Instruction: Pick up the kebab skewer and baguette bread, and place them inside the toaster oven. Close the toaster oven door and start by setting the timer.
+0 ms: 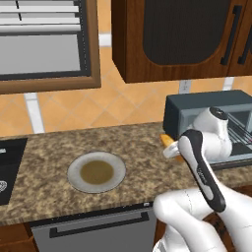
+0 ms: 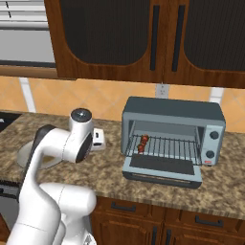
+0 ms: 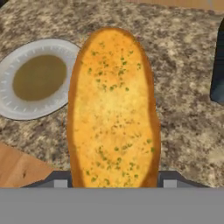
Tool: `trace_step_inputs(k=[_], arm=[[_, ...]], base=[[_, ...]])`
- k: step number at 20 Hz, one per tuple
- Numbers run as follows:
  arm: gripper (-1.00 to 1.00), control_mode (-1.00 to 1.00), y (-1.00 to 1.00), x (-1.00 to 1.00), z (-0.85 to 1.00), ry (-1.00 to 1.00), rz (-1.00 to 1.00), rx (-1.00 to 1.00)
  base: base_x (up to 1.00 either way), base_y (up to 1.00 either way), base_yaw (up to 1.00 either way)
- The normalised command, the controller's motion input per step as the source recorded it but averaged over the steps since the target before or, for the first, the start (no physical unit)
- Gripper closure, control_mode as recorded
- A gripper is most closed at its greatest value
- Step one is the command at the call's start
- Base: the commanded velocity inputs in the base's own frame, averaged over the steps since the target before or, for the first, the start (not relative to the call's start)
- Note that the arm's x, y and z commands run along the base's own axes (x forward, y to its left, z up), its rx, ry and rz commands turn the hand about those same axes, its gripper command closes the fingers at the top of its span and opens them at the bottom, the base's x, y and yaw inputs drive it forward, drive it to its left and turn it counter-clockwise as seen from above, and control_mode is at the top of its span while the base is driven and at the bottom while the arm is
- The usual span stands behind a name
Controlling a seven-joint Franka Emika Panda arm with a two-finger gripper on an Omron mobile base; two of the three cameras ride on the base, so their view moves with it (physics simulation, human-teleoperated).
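Baguette bread [image 3: 113, 109] in gripper [image 3: 113, 181]; kebab skewer [image 2: 143, 143] inside toaster oven [image 2: 173, 111]

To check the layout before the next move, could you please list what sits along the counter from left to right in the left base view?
Black cooktop edge → plate → baguette bread, in the gripper → toaster oven.

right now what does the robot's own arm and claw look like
The arm is glossy white with rounded, bulging segments. A dark grey to black strip runs along one link, and a joint ends in a round dark cap with a grey ring. The wrist ends in a small white boxy block. The claw has grey finger bases with small pale square pads. No loose cables can be made out.
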Motion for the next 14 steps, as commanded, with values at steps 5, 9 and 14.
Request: trace_step_inputs(k=[5, 9, 14], arm=[[1.0, -1.0, -1.0, 0.0, 0.26, 0.03, -0.08, -0.01], [1.0, -1.0, -1.0, 0.18, 0.14, 0.09, -0.09, 0.0], [1.0, -1.0, -1.0, 0.45, 0.01, 0.15, -0.09, 0.0]], base=[[0.0, 0.0, 0.0], [0.0, 0.0, 0.0], [0.0, 0.0, 0.0]])
